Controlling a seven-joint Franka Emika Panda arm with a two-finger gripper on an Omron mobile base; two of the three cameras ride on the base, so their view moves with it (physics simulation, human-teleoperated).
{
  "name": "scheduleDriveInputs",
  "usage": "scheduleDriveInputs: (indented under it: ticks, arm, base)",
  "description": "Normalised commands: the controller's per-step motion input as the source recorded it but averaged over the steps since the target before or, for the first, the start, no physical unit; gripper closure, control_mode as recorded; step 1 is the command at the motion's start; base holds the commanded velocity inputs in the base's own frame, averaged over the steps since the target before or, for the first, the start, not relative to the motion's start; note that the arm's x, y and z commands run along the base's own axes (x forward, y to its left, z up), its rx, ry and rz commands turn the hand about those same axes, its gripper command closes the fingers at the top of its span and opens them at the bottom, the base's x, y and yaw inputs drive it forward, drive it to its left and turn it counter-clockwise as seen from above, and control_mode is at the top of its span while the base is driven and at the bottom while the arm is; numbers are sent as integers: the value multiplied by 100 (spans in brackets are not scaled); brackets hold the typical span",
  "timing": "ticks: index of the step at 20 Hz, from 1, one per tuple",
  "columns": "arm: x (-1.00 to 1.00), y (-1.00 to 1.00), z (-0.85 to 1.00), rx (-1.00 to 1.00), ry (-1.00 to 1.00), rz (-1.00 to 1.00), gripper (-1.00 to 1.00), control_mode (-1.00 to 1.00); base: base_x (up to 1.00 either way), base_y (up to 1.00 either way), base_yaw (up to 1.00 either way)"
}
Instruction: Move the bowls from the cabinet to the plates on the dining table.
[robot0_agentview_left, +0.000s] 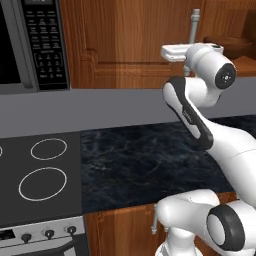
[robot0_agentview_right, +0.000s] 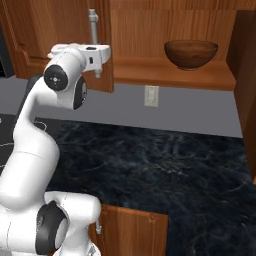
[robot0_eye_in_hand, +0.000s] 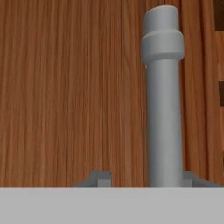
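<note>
Wooden cabinet (robot0_agentview_right: 170, 30) up on wall, door swung open. Black marbled counter (robot0_agentview_right: 165, 160) beneath. Dark brown bowl (robot0_agentview_right: 191, 53) resting on cabinet shelf, right of door. Silver bar handle (robot0_eye_in_hand: 162, 100) standing between gripper (robot0_eye_in_hand: 144, 179) tips; jaws apart, not clamped.

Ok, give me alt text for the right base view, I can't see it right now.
A dark brown bowl sits on the shelf of the open wooden cabinet. At left, the white arm holds its claw at the door's silver bar handle, above a black marbled counter.
</note>
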Motion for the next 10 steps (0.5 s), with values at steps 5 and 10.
scheduleDriveInputs:
  ticks: [5, 10]
  arm:
    - [-40, 54, 0, 0, 0, 0, 100, -100]
    - [-42, 54, 0, 0, -5, -1, 100, -100]
  base:
    - [0, 0, 0]
    - [0, 0, 0]
